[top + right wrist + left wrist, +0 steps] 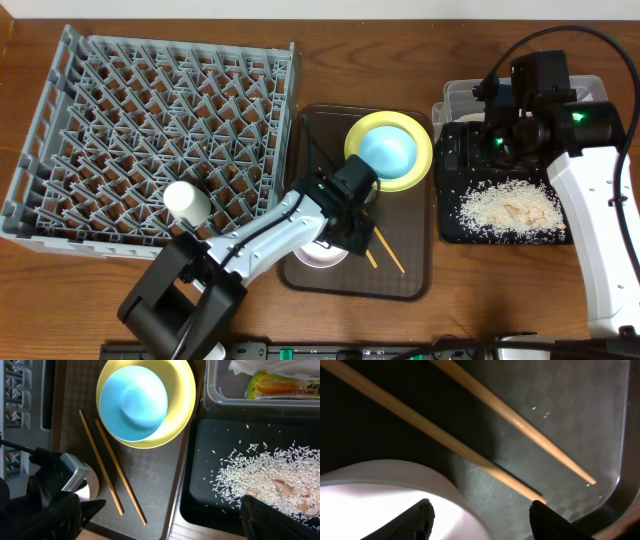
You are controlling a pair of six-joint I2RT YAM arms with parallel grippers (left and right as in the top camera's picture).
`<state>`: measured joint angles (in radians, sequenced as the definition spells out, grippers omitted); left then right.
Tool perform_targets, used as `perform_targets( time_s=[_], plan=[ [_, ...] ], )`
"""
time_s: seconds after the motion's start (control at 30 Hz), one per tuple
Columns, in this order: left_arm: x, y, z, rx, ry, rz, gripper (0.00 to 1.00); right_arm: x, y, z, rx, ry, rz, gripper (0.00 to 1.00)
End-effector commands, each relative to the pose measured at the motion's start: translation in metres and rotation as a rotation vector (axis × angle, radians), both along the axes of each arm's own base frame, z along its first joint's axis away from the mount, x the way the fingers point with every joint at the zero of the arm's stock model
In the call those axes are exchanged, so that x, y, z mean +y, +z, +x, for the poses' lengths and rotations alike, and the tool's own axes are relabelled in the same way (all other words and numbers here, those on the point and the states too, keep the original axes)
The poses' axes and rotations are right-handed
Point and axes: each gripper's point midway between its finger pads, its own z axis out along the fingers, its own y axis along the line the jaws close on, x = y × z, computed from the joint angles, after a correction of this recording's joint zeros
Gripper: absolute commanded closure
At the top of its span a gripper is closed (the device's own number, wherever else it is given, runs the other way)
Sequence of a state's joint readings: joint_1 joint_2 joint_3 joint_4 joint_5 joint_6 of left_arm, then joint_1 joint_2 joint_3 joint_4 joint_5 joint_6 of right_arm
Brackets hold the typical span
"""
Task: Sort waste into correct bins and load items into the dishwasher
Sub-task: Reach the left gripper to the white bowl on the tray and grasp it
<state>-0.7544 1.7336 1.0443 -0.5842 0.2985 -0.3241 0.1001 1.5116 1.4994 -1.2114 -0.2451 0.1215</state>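
Observation:
The white bowl [316, 259] stands on the brown serving tray beside two chopsticks [385, 249]. My left gripper [345, 236] is open low over the bowl. In the left wrist view its fingers [480, 525] straddle the bowl's rim [395, 472], with the chopsticks [470, 452] just beyond. The light blue bowl [386, 150] stands upright on the yellow plate [420, 170]. The small white cup [187, 200] sits in the grey dish rack [150, 120]. My right gripper [165, 525] is open and empty, high above the black tray [210, 460] of rice scraps [265, 475]. The clear tub [215, 390] holds the napkin [260, 366] and the wrapper [280, 385].
The brown serving tray [400, 280] lies between the rack and the two bins. The black tray [455, 225] sits at the right with the clear tub [460, 95] behind it. My right arm [600, 230] runs along the right edge.

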Motion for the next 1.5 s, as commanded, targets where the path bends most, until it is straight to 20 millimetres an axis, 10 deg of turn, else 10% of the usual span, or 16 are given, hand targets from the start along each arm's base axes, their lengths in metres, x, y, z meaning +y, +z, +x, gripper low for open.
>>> perform_targets(
  time_s=[0.0, 0.53, 0.7, 1.47],
  plan=[
    [-0.001, -0.002, 0.001, -0.021, 0.085, 0.049, 0.36, -0.002, 0.006, 0.002, -0.017, -0.001, -0.008, 0.01],
    [0.005, -0.008, 0.005, -0.109, 0.169, 0.152, 0.45, -0.002, 0.004, -0.002, 0.001, -0.001, -0.01, 0.01],
    [0.005, -0.008, 0.005, -0.109, 0.169, 0.152, 0.68, -0.002, 0.004, -0.002, 0.0, -0.001, -0.01, 0.01],
    [0.006, -0.011, 0.009, -0.11, 0.234, 0.169, 0.81, -0.002, 0.004, -0.002, 0.001, 0.002, -0.011, 0.01]
  ],
)
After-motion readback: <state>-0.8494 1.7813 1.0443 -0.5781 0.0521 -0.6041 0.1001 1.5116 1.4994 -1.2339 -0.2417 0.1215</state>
